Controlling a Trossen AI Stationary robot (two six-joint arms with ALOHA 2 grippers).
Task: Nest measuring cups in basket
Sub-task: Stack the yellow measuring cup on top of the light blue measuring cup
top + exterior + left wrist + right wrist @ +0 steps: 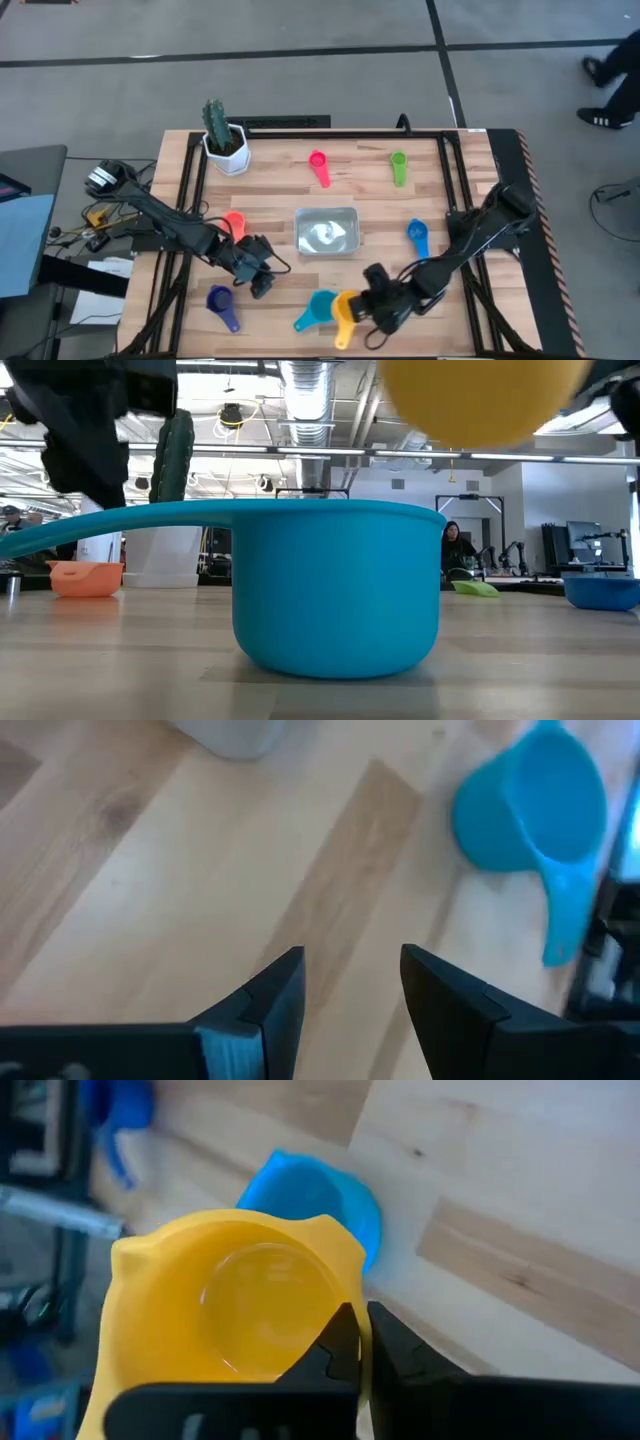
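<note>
The yellow-orange cup point(346, 308) is in my right gripper point(372, 298), near the table's near edge and just above and beside the teal cup point(318, 308); the low view shows the yellow-orange cup point(485, 400) in the air over the teal cup point(335, 585). My left gripper point(350, 980) is open over bare wood left of the teal cup point(535, 810) and touches nothing. The clear basket point(326, 231) sits mid-table, with nothing in it. The pink point(318, 165), green point(398, 165), blue point(418, 236), orange-red point(234, 222) and purple point(222, 303) cups lie around it. My right gripper point(362, 1325) holds the yellow-orange cup by its bowl's rim point(345, 1285), with one finger point(335, 1350) inside the bowl and the other outside. It comes from the table's right, slanting down. The cup is lifted clear, mouth up, over the teal cup point(320, 1195).
A white hexagonal pot with a cactus point(225, 143) stands at the far left corner. Black frame rails run along the table's left, right and far sides. Bare wood lies between the basket and the near cups.
</note>
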